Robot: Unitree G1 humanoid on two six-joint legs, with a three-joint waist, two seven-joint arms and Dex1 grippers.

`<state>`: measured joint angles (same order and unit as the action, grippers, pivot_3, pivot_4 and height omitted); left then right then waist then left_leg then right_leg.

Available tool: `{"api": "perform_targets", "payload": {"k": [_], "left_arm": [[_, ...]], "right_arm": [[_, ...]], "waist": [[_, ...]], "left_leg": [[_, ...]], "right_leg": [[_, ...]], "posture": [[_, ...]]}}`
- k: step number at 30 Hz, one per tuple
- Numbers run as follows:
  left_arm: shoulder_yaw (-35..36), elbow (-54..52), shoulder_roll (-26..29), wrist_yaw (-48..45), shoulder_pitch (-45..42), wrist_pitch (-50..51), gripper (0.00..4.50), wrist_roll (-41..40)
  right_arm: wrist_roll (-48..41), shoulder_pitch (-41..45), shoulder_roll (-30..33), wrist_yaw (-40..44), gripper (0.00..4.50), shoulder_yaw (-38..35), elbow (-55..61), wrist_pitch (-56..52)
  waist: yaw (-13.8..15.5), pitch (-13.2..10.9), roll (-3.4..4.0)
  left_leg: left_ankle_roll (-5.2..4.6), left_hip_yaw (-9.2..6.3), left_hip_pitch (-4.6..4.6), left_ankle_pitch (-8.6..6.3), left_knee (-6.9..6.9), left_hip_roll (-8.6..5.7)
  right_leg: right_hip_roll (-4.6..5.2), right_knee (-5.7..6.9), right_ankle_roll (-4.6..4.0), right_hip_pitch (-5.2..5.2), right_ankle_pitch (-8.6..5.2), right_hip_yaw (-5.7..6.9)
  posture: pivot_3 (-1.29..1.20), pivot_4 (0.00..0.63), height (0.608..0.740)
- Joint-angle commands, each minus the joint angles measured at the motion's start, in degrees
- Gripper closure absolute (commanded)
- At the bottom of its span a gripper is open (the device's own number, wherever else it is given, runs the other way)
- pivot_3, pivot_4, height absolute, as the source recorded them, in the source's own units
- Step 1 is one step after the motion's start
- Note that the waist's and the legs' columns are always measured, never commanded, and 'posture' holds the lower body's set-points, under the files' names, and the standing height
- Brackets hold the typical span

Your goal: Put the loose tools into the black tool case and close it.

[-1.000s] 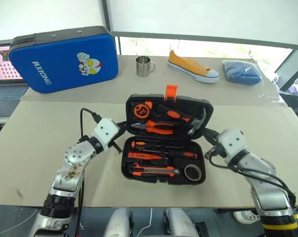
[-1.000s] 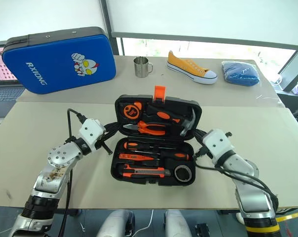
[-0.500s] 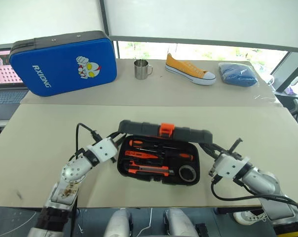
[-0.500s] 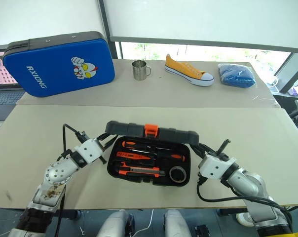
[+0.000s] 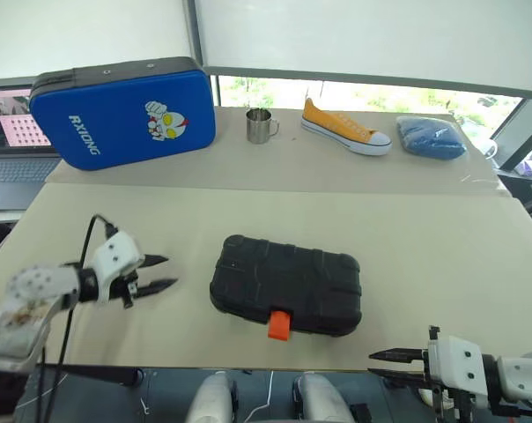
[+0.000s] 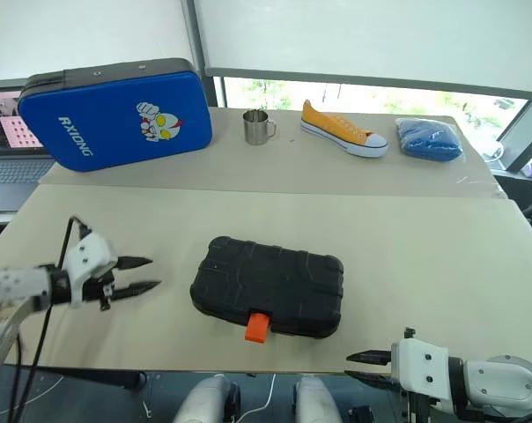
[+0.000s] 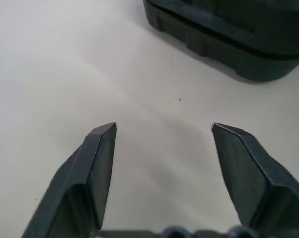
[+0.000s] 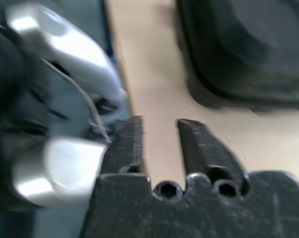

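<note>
Black tool case point(image 5: 287, 285) lid-down, contents hidden; left tool point(image 5: 158, 273) spread, right tool point(image 5: 386, 364) slightly parted.

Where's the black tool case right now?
The tool case lies shut at the table's near middle, between the left hand and right hand, touching neither.

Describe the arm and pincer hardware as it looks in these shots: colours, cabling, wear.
Both arms are silver-grey metal with a white block at the wrist. Each pincer, left pincer and right pincer, has two slim, tapered black fingers. A black cable loops loosely above the left wrist. The left forearm casing shows brownish scuffing. Screw holes line the base of the right pincer's fingers in the right wrist view.
</note>
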<state>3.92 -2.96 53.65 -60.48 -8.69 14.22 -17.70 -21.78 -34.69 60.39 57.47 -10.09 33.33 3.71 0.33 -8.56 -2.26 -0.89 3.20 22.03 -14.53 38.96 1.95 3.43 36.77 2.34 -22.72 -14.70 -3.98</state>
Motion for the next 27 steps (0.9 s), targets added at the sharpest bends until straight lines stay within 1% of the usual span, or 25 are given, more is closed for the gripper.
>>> {"api": "perform_targets", "payload": {"k": [1, 2, 4, 5, 6, 8, 10, 12, 14, 16, 19, 22, 24, 27], "left_arm": [[-7.36, 12.12, -3.87, -2.5, -12.82, -8.43, 2.81, 7.4], [-8.91, 15.31, -5.24, -2.88, -16.02, -10.33, 3.26, 8.88], [-11.85, 22.27, -8.95, -3.35, -22.85, -14.01, 3.87, 11.58], [-12.94, 25.38, -10.7, -3.67, -25.66, -15.72, 4.29, 12.58], [-14.25, 28.44, -12.44, -4.32, -28.31, -17.59, 4.48, 13.71], [-16.6, 33.82, -15.38, -5.04, -32.45, -21.74, 4.48, 16.06], [-18.84, 36.93, -17.35, -6.39, -34.77, -24.36, 4.48, 18.07], [-19.72, 38.18, -18.35, -7.71, -35.71, -25.55, 4.48, 18.78], [-20.18, 36.37, -18.91, -10.0, -35.42, -25.54, 4.48, 18.17], [-21.01, 30.75, -17.78, -14.38, -33.3, -24.11, 4.48, 16.69], [-21.27, 21.27, -14.43, -19.74, -28.62, -20.52, 4.48, 14.1], [-20.33, 14.59, -12.02, -21.42, -25.0, -17.25, 4.48, 12.62], [-19.52, 12.63, -11.04, -21.48, -23.63, -16.29, 4.48, 12.25], [-18.18, 14.43, -10.21, -19.71, -24.55, -16.39, 4.48, 13.15]], "right_arm": [[0.34, 6.83, -1.53, -0.43, 4.45, 4.72, 1.55, -4.7], [1.04, 8.92, -2.11, -0.71, 4.5, 6.13, 1.17, -5.47], [3.1, 13.52, -3.27, -0.73, 4.5, 9.44, -0.15, -6.78], [4.11, 15.51, -3.87, -0.76, 4.5, 10.84, -0.79, -7.35], [4.9, 17.63, -4.59, -0.83, 4.5, 12.32, -1.48, -8.16], [6.04, 21.04, -5.78, -0.78, 4.5, 14.59, -2.65, -9.86], [7.65, 23.32, -6.53, -0.63, 4.5, 16.15, -3.6, -10.13], [9.23, 24.84, -7.27, -1.31, 4.5, 16.78, -4.26, -10.27], [10.86, 26.89, -8.48, -3.24, 4.5, 16.67, -5.14, -11.33], [11.49, 28.96, -9.69, -5.3, 4.5, 15.22, -6.18, -13.09], [12.58, 30.91, -10.94, -7.94, 4.5, 12.56, -8.33, -14.02], [13.63, 31.65, -11.74, -9.34, 4.5, 11.67, -9.82, -14.06], [14.1, 31.28, -12.23, -9.85, 4.5, 11.29, -10.24, -13.81], [13.69, 28.31, -11.84, -9.2, 4.5, 10.0, -9.38, -13.25]], "waist": [[0.18, 0.01, -0.08], [0.27, 0.0, -0.1], [0.34, -0.01, -0.13], [0.37, -0.01, -0.15], [0.37, -0.01, -0.16], [0.38, -0.01, -0.17], [0.09, -0.02, -0.18], [-0.31, -0.03, -0.19], [-0.72, -0.03, -0.19], [-0.98, -0.03, -0.2], [-1.15, -0.04, -0.18], [-1.0, -0.05, -0.17], [-0.86, -0.05, -0.18], [-0.57, -0.05, -0.17]], "left_leg": [[0.0, 0.06, 0.03, 0.0, 0.0, -0.03], [0.0, 0.13, 0.09, 0.0, 0.02, -0.08], [0.0, 0.15, 0.29, 0.0, 0.09, -0.12], [0.0, 0.15, 0.37, 0.0, 0.1, -0.14], [0.0, 0.15, 0.46, 0.0, 0.13, -0.16], [-0.01, 0.11, 0.73, 0.0, 0.22, -0.17], [-0.01, 0.1, 0.85, 0.0, 0.26, -0.18], [-0.02, 0.1, 0.86, -0.01, 0.26, -0.17], [-0.02, 0.08, 0.85, -0.01, 0.26, -0.14], [-0.02, 0.05, 0.86, 0.0, 0.28, -0.13], [-0.02, 0.05, 0.86, -0.01, 0.29, -0.12], [-0.02, 0.05, 0.92, -0.01, 0.3, -0.12], [-0.02, 0.01, 0.92, -0.01, 0.3, -0.13], [-0.02, 0.0, 0.91, -0.01, 0.3, -0.15]], "right_leg": [[-0.01, 0.0, -0.06, -0.02, 0.04, 0.0], [-0.02, 0.0, -0.15, -0.03, 0.09, 0.0], [-0.06, 0.01, -0.14, -0.19, 0.11, 0.0], [-0.07, 0.03, -0.13, -0.26, 0.12, -0.01], [-0.07, 0.04, -0.11, -0.32, 0.14, -0.01], [-0.09, 0.03, -0.07, -0.5, 0.17, 0.02], [-0.09, 0.0, -0.04, -0.58, 0.19, 0.03], [-0.09, -0.01, -0.03, -0.58, 0.2, 0.01], [-0.11, 0.02, -0.03, -0.59, 0.2, 0.0], [-0.13, 0.08, -0.03, -0.6, 0.2, 0.01], [-0.1, 0.11, -0.03, -0.63, 0.2, -0.01], [-0.03, 0.13, 0.0, -0.68, 0.21, -0.01], [-0.05, 0.15, 0.0, -0.69, 0.21, 0.02], [-0.05, 0.19, -0.01, -0.69, 0.2, 0.02]], "posture": [[0.0, 0.15, 0.739], [0.0, 0.15, 0.739], [0.0, 0.15, 0.739], [0.0, 0.15, 0.739], [0.0, 0.15, 0.739], [0.0, 0.15, 0.739], [0.0, 0.15, 0.739], [0.0, 0.15, 0.739], [0.0, 0.15, 0.739], [0.0, 0.15, 0.739], [0.0, 0.15, 0.739], [0.0, 0.15, 0.739], [0.0, 0.15, 0.739], [0.0, 0.15, 0.739]]}}
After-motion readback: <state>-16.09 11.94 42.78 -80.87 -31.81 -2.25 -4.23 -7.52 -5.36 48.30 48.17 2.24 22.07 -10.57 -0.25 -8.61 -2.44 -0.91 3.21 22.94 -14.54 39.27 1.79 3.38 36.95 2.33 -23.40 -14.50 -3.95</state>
